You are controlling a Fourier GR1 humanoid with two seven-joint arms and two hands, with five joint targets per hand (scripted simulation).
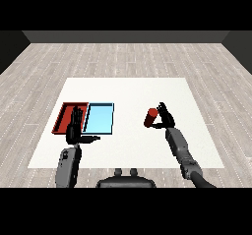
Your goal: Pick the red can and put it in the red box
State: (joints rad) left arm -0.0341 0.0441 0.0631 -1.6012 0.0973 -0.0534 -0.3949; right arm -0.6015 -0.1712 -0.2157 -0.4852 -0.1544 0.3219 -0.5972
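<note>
The red can (151, 117) is tilted at the right middle of the table, with my right hand (164, 116) open beside it on the right side. The red tray (66, 117) lies at the left of the table, and the light blue tray (100, 118) sits beside it on its right. My left hand (75, 126) is held over the near right corner of the red tray, fingers straight and pointing away, thumb stretched out to the right. It holds nothing.
The white table (128, 94) stands on a grey wooden floor. My right forearm (181, 150) comes in from the lower right, my left forearm (67, 166) from the lower left.
</note>
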